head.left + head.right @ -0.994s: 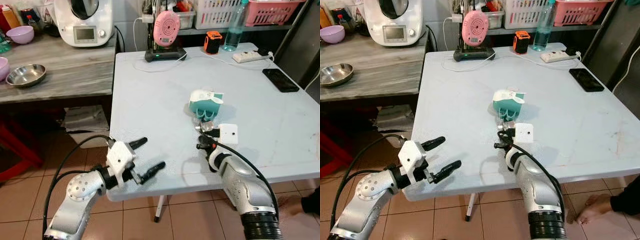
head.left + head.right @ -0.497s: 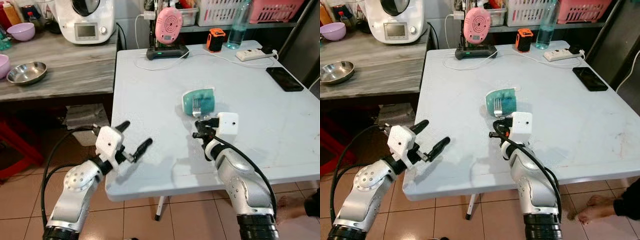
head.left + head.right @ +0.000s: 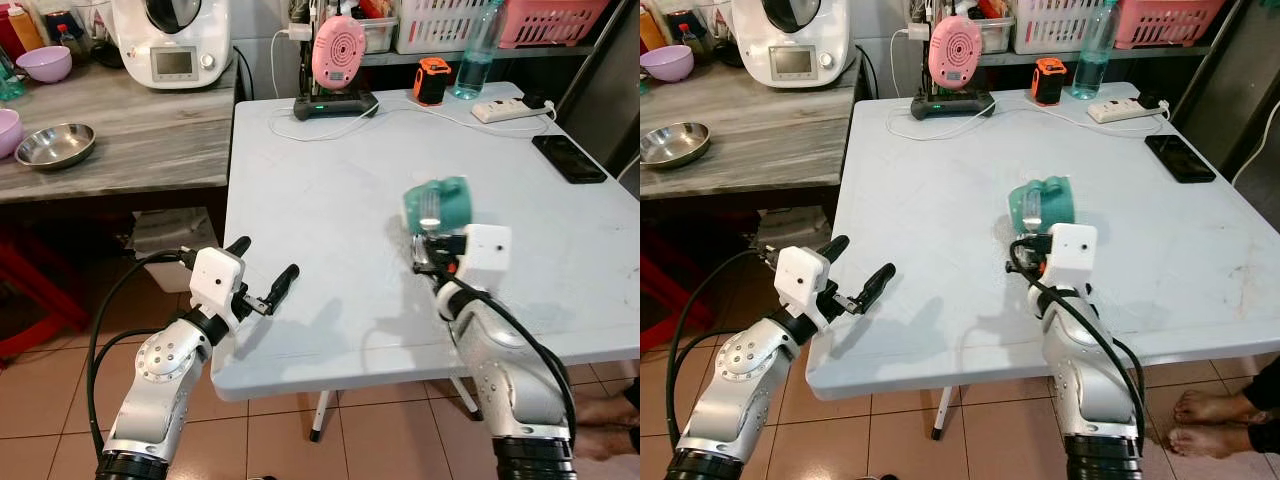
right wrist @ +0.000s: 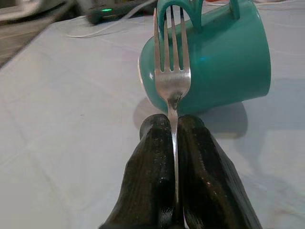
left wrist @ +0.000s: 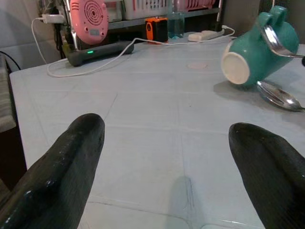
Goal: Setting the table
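Observation:
A teal mug lies on its side on the white table, handle up. My right gripper hovers just in front of it, shut on a metal fork whose tines point up against the mug. In the right wrist view the fingers pinch the fork by its neck, with the mug right behind. A spoon lies on the table beside the mug. My left gripper hangs open over the table's front left corner, nothing between its fingers.
At the table's back stand a pink device on a black base, an orange object, a bottle and a power strip. A phone lies far right. A counter with a steel bowl is left. A person's feet are right.
My right gripper has moved up with the fork, and the mug has shifted right and turned with it. The left gripper has shifted left over the table corner.

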`<state>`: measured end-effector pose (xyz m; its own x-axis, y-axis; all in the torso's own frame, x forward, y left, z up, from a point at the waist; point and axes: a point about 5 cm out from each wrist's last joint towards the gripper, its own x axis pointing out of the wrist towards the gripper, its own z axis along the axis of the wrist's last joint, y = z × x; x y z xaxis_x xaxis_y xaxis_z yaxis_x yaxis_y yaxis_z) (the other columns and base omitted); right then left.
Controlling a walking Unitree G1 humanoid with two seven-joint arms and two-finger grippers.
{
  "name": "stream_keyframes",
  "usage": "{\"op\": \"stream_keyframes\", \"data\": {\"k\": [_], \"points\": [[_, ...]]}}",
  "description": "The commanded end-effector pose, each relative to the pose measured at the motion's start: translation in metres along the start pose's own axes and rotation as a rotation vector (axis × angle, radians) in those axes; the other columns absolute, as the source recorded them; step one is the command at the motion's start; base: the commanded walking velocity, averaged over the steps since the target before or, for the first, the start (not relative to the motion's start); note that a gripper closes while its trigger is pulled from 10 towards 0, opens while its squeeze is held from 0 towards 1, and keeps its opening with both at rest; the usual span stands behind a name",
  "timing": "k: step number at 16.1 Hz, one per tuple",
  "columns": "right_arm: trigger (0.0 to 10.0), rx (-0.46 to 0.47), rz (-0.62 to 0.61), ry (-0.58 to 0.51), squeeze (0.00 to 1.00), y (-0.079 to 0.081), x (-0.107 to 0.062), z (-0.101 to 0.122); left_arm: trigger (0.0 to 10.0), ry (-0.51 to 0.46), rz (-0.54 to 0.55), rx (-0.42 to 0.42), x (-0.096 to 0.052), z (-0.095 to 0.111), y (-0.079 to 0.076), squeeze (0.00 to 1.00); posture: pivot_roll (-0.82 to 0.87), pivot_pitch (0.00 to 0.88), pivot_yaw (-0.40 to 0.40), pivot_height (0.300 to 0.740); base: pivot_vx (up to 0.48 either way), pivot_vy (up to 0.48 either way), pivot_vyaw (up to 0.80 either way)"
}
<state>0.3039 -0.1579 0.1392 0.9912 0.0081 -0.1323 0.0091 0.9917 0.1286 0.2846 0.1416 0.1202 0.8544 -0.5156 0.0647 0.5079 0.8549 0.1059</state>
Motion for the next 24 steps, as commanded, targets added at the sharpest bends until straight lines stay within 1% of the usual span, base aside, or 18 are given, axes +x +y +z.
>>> {"op": "stream_keyframes", "data": {"k": [1, 2, 4, 6, 7, 8, 9, 10, 11, 12, 14, 17, 18, 19, 21, 22, 23, 24], "points": [[0.0, 0.038, -0.082, -0.008, 0.0, -0.015, 0.001, 0.004, 10.0, 0.013, 0.0, 0.005, 0.002, -0.001, 0.0, 0.0, -0.04, 0.042, 0.024, 0.74, 0.0, 0.0, 0.0], [0.0, 0.035, -0.104, -0.015, 0.0, -0.02, 0.001, 0.006, 10.0, 0.013, -0.003, 0.007, 0.004, 0.0, 0.0, 0.0, -0.04, 0.042, 0.029, 0.74, 0.0, 0.0, 0.0], [0.0, 0.094, -0.14, 0.007, 0.0, -0.029, 0.002, 0.005, 10.0, 0.012, -0.012, 0.017, 0.007, 0.002, 0.002, 0.0, -0.04, 0.042, 0.029, 0.74, 0.0, 0.0, 0.0], [0.0, 0.172, -0.129, 0.063, 0.0, -0.029, 0.002, -0.001, 10.0, 0.014, -0.015, 0.021, 0.006, 0.002, 0.004, 0.0, -0.04, 0.045, 0.04, 0.74, 0.0, 0.0, 0.0], [0.0, 0.183, -0.091, 0.07, 0.0, -0.025, 0.003, 0.0, 10.0, 0.014, -0.018, 0.024, 0.006, 0.002, 0.003, 0.0, -0.04, 0.046, 0.042, 0.74, 0.0, 0.0, 0.0], [0.0, 0.051, -0.053, 0.054, 0.0, -0.023, 0.004, 0.004, 10.0, 0.013, -0.023, 0.026, 0.007, 0.002, 0.003, 0.0, -0.04, 0.046, 0.043, 0.74, 0.0, 0.0, 0.0], [0.0, -0.04, -0.063, 0.041, 0.0, -0.025, 0.006, 0.005, 10.0, 0.013, -0.024, 0.027, 0.007, 0.002, 0.002, 0.0, -0.04, 0.046, 0.045, 0.74, 0.0, 0.0, 0.0], [0.0, -0.064, -0.047, 0.05, 0.0, -0.023, 0.007, 0.004, 10.0, 0.014, -0.03, 0.031, 0.007, 0.001, 0.0, 0.0, -0.04, 0.043, 0.044, 0.74, 0.0, 0.0, 0.0], [0.0, -0.02, -0.02, 0.074, 0.0, -0.018, 0.008, 0.001, 10.0, 0.012, -0.032, 0.034, 0.007, 0.002, 0.0, 0.0, -0.03, 0.042, 0.044, 0.74, 0.0, 0.0, 0.0], [0.0, -0.012, 0.008, 0.094, 0.0, -0.012, 0.007, -0.003, 10.0, 0.012, -0.03, 0.036, 0.007, 0.002, 0.0, 0.0, -0.03, 0.042, 0.044, 0.74, 0.0, 0.0, 0.0], [0.0, -0.02, 0.026, 0.099, 0.0, -0.006, 0.006, -0.009, 10.0, 0.01, -0.022, 0.038, 0.007, 0.002, 0.001, 0.0, -0.03, 0.044, 0.042, 0.74, 0.0, 0.0, 0.0], [0.0, -0.028, 0.031, 0.087, 0.0, -0.003, 0.003, -0.013, 10.0, 0.004, 0.008, 0.05, 0.008, 0.003, 0.002, 0.0, -0.03, 0.044, 0.042, 0.74, 0.0, 0.0, 0.0], [0.0, -0.033, 0.046, 0.072, 0.0, 0.0, 0.002, -0.013, 10.0, 0.013, 0.067, 0.061, 0.01, 0.001, 0.006, 0.0, -0.04, 0.044, 0.044, 0.74, 0.0, 0.0, 0.0], [0.0, -0.03, 0.05, 0.066, 0.0, 0.001, -0.001, -0.014, 10.0, 0.025, 0.106, 0.046, 0.011, 0.0, 0.008, 0.0, -0.04, 0.046, 0.044, 0.74, 0.0, 0.0, 0.0], [0.0, -0.013, 0.065, 0.04, 0.0, 0.006, -0.006, -0.016, 10.0, 0.026, 0.145, 0.009, 0.011, -0.002, 0.008, 0.0, -0.04, 0.047, 0.038, 0.74, 0.0, 0.0, 0.0], [0.1, -0.009, 0.07, 0.035, 0.0, 0.007, -0.007, -0.016, 10.0, 0.024, 0.149, 0.007, 0.011, -0.002, 0.008, 0.0, -0.04, 0.047, 0.038, 0.74, 0.0, 0.0, 0.0], [0.9, -0.009, 0.084, 0.015, 0.0, 0.011, -0.011, -0.017, 10.0, 0.02, 0.169, -0.01, 0.011, -0.002, 0.007, 0.0, -0.04, 0.048, 0.03, 0.74, 0.0, 0.0, 0.0], [0.0, -0.012, 0.085, 0.006, 0.0, 0.012, -0.013, -0.017, 10.0, 0.019, 0.184, -0.025, 0.011, -0.003, 0.007, 0.0, -0.04, 0.048, 0.025, 0.74, 0.0, 0.0, 0.0]]}}
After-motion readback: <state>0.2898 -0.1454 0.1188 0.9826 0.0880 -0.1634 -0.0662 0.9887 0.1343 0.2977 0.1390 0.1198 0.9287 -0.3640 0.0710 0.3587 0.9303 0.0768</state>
